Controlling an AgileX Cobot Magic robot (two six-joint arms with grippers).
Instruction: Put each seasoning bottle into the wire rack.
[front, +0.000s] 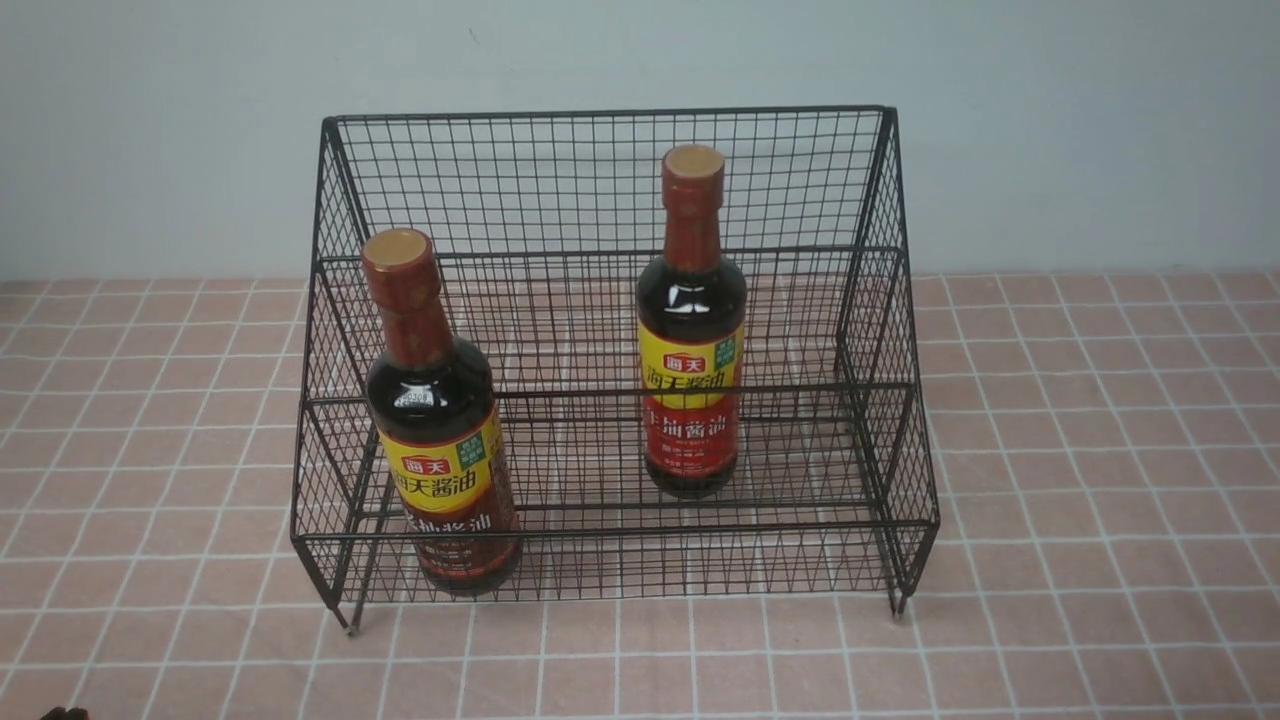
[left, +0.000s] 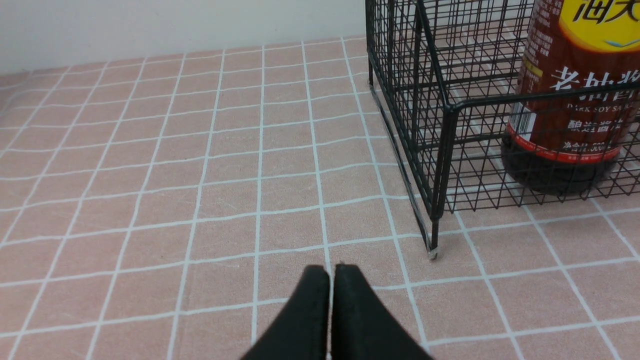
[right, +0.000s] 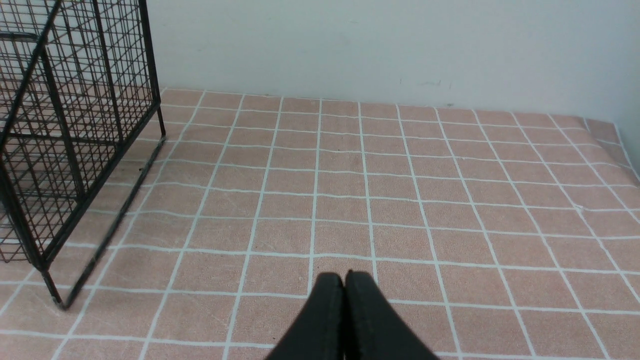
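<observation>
Black wire-mesh rack, two stepped tiers, sloped sides (front: 600, 253), stands on the pink counter with pale grid lines (front: 1090, 480). Both dark glass soy-sauce bottles are inside: yellow-and-red-label bottle on the front tier, toward the left side, tilted (front: 440, 420); red-lower-label bottle farther back, right of middle (front: 692, 330). Front mesh partly veils the lower labels. Left wrist view crops one bottle's top. Left end effector (left: 332, 270) and right end effector (right: 346, 277): closed narrow, dark tapered tips, blurry, holding nothing.
</observation>
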